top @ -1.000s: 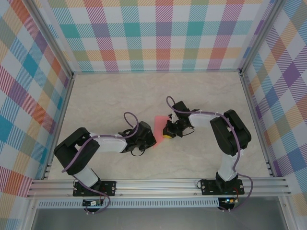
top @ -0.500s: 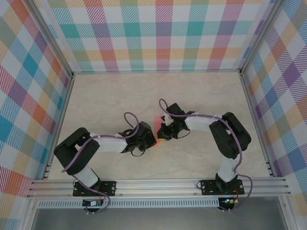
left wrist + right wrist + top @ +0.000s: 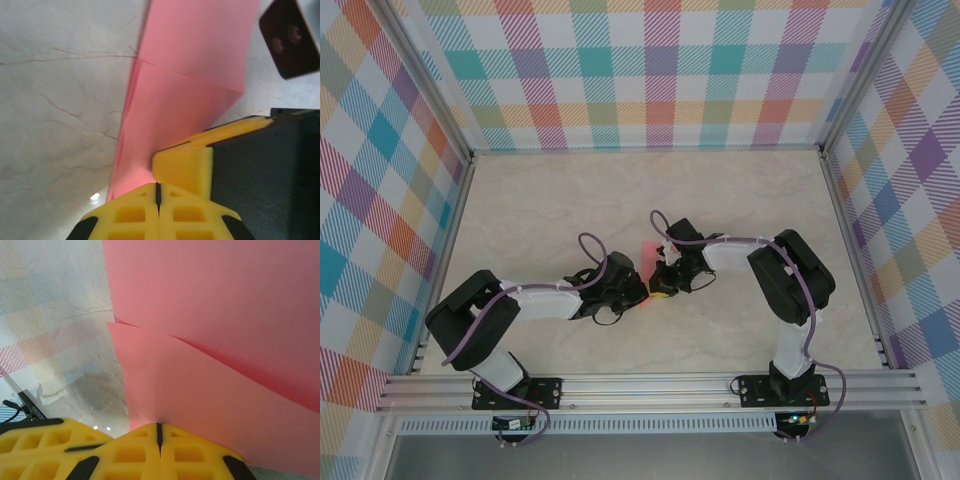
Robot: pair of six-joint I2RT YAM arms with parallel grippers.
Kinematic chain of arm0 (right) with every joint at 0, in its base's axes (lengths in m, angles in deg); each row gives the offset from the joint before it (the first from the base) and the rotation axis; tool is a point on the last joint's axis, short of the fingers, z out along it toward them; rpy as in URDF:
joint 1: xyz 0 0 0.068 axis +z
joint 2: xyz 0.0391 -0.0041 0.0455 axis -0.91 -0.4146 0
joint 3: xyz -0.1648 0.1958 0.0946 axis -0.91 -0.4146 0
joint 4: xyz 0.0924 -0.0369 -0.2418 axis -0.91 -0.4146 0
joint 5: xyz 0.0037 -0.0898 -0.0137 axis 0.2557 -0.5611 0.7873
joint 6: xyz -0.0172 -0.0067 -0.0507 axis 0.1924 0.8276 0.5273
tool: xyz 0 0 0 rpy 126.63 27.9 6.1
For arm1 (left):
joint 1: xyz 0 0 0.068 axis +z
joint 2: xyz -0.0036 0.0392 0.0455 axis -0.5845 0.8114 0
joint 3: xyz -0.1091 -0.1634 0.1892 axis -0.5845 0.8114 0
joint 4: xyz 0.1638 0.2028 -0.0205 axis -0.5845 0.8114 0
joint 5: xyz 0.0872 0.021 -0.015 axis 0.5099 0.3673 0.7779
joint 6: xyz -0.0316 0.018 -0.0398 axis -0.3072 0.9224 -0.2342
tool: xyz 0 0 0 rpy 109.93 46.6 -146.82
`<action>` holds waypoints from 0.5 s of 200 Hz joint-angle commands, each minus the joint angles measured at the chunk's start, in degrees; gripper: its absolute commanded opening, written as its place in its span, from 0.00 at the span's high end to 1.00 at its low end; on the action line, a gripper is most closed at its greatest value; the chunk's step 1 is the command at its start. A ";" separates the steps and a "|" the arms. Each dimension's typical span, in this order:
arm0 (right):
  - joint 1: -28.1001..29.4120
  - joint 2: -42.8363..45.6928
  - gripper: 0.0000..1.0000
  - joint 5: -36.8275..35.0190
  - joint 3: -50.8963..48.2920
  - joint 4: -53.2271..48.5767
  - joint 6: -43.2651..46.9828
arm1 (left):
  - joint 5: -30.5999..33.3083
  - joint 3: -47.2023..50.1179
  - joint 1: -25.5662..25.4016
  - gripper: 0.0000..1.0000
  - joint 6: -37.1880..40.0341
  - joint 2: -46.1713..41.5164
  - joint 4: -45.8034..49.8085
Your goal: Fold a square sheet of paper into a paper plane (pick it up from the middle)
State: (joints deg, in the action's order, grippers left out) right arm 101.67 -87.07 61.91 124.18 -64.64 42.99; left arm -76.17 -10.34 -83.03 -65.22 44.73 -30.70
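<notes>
The square sheet of paper (image 3: 647, 254) is pink and sits near the middle of the table (image 3: 540, 200), well away from all four edges. It is not flat. In the left wrist view the paper (image 3: 190, 90) has a crease line across it. In the right wrist view the paper (image 3: 225, 340) shows two layers, one lying over the other.

The two grippers meet at the near end of the paper. The left gripper (image 3: 638, 292) comes in from the left, and its yellow fingers are pressed tight together (image 3: 157, 192), with their tips right at the paper. The right gripper (image 3: 662, 291) comes in from the right. Its fingers are closed tight too (image 3: 159, 429), tips against the paper. I cannot tell if either one has the paper pinched.

The two grippers are just beside each other. One yellow finger (image 3: 185, 165) of the right gripper touches the left one's tips.
</notes>
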 commanded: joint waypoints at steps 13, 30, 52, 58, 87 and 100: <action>0.14 -1.44 1.00 -2.59 -0.14 -0.81 0.84 | -0.94 0.84 -1.87 0.98 -0.06 1.04 -0.72; 0.07 -1.11 1.00 -2.60 -0.06 -0.88 0.79 | 0.19 1.14 -1.91 0.98 -0.30 1.76 0.41; 0.05 -0.83 1.00 -2.71 0.02 -0.85 1.10 | 2.22 1.98 -1.94 0.99 -0.64 1.74 1.95; 0.05 -0.82 1.00 -2.72 0.03 -0.86 1.14 | 2.44 2.26 -1.89 0.99 -0.77 1.85 1.92; 0.05 -0.78 1.00 -2.43 0.03 -0.13 1.31 | 2.31 3.55 -1.88 0.99 -1.50 2.33 0.77; 0.05 -0.74 1.00 -2.39 -0.05 0.19 1.70 | 2.60 3.74 -1.92 1.00 -1.52 2.25 1.39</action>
State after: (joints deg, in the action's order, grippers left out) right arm 101.67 -87.07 61.91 124.18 -64.62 43.21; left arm -74.86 -8.35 -84.13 -65.97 46.09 -31.42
